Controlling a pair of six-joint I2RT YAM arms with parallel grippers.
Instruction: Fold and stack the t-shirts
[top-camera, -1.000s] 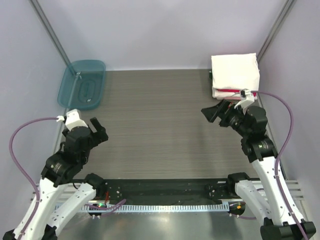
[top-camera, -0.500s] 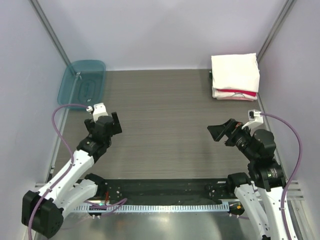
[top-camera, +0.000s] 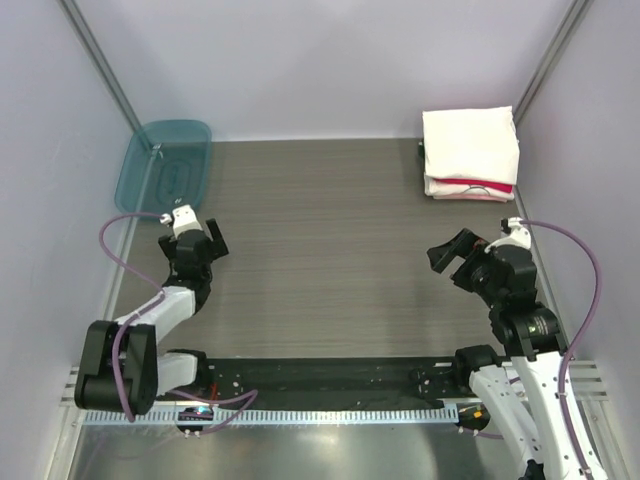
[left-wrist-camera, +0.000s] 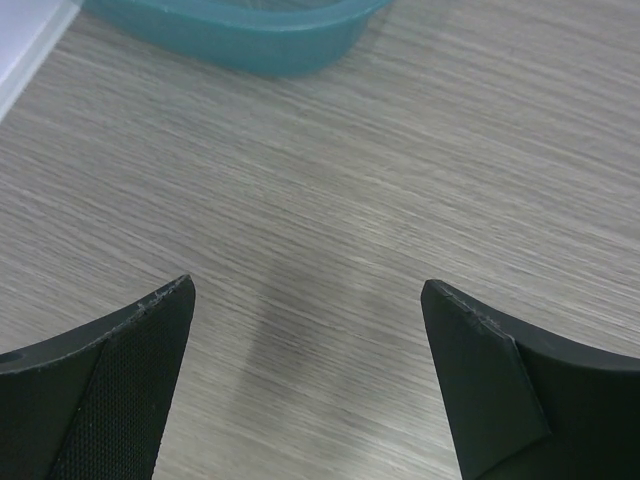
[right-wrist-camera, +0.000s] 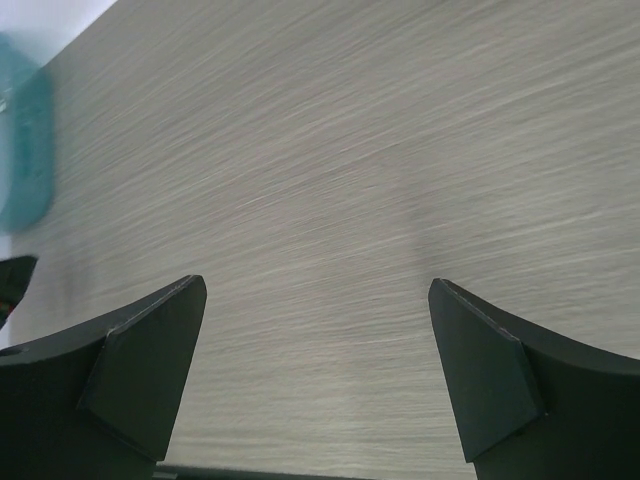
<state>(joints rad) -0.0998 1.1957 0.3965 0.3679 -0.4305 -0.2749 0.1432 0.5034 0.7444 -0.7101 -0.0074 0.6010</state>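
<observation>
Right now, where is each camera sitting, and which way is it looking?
Top camera: above and behind the arms, looking down on the table, shirts far right, tub far left; left claw and right claw show, both open.
Left wrist camera: on the left arm, looking down at the table toward the tub; its own fingers show.
Right wrist camera: on the right arm, looking across the table; its own fingers show.
Both wrist views share the tub.

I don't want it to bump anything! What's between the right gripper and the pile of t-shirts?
Nothing: only bare wood-grain table lies between the right gripper and the stack of folded t-shirts, as the top view shows.
</observation>
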